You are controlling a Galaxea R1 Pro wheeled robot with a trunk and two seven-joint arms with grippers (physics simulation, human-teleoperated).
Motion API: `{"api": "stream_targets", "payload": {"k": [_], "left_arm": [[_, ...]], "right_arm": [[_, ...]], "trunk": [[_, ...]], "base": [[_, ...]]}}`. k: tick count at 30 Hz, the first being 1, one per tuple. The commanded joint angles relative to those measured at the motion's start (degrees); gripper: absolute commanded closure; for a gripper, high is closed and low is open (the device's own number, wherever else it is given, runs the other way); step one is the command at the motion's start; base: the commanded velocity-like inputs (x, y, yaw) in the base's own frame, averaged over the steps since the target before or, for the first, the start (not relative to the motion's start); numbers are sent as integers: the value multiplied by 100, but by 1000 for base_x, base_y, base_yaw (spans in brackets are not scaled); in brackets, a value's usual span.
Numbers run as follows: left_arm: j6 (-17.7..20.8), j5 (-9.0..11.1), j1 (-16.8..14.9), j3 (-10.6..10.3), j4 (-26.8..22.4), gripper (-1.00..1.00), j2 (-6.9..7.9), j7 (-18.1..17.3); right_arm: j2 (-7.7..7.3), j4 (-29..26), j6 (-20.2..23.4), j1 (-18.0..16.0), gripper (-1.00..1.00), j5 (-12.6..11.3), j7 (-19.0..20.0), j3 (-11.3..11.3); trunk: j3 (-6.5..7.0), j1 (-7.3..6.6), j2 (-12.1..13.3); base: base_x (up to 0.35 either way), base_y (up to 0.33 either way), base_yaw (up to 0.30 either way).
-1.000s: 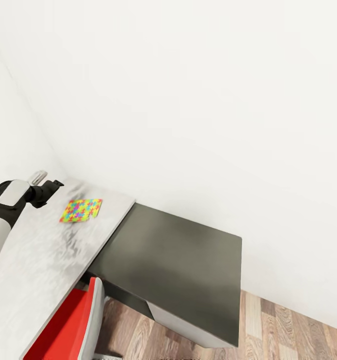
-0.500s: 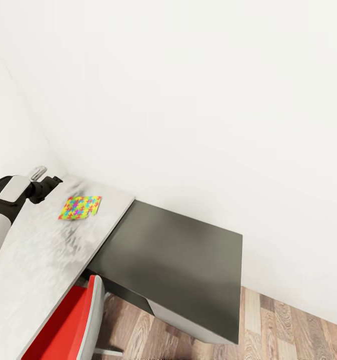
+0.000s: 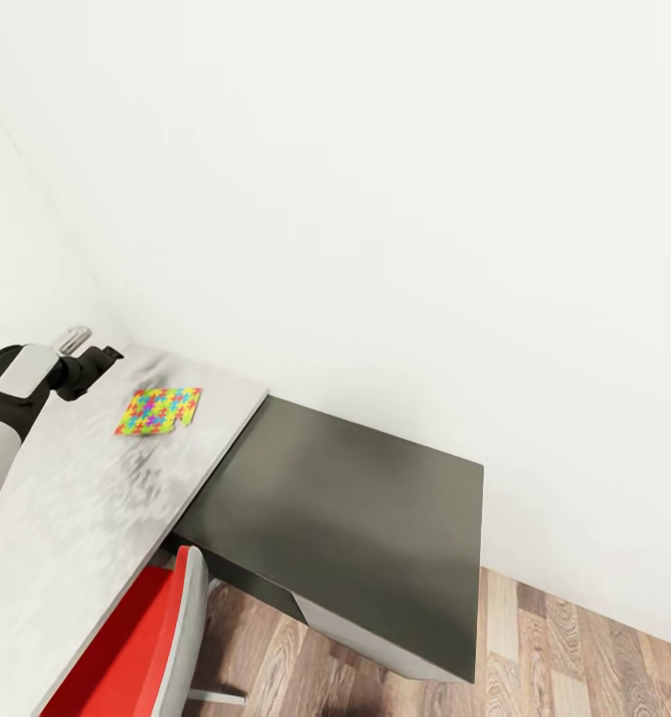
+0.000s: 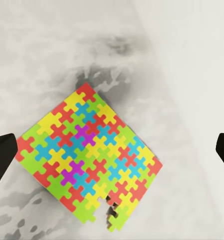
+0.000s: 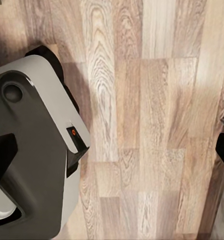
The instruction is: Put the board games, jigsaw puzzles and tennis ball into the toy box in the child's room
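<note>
Multicoloured jigsaw puzzle point(image 3: 159, 410): one thin flat square of interlocking yellow, pink, green, blue and orange pieces, lying flat on the pale grey top of the table point(image 3: 67, 528), near its far end by the white wall point(image 3: 395, 199). In the left wrist view the same puzzle point(image 4: 89, 157) shows a ragged corner where a few pieces sit loose or missing; the rest of the sheet is whole and lies turned at an angle to the table's edge.

Change over the last second: the left gripper point(image 3: 105, 357) has drawn up and slightly back from the puzzle's near corner, and the whole head view has shifted a little, so part of this is camera movement. The puzzle itself has not been lifted. Judgement: the arm is lining up above the puzzle, not yet grasping.

Left gripper point(image 4: 112, 150): jaws spread wide, dark fingertips point(image 4: 2, 160) at either side of the wrist view, the puzzle between them and below; nothing held.

Right gripper point(image 5: 112, 152): jaws likewise apart, empty, pointing down at the wood-plank floor point(image 5: 141, 100) beside the robot's grey base point(image 5: 32, 150).

Adjacent items: low dark-topped cabinet point(image 3: 355, 518) just beside the table's end; red chair point(image 3: 136, 647) tucked at the table's near side.
</note>
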Motion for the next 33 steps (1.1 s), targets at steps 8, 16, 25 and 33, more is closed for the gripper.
{"api": "stream_targets", "payload": {"k": [8, 16, 25, 33], "left_arm": [[-8, 50, -14, -54, -1, -100, -1, 50], [-112, 48, -14, -58, 60, -100, -11, 47], [-201, 48, -11, -60, 92, -100, -10, 43], [-275, -142, -177, -22, -101, -100, 213, 107]], "right_arm": [[0, -5, -46, -5, -100, -55, 51, 55], [13, -7, -267, -5, -100, -46, 80, 63], [40, -5, -380, -3, -100, -43, 119, 66], [155, -232, -384, -94, -100, -193, 211, 32]], "trunk": [[-15, 3, -11], [-17, 3, -11], [-18, 3, -11], [-18, 3, -11]], "base": [[0, 0, 0], [0, 0, 0], [0, 0, 0], [0, 0, 0]]}}
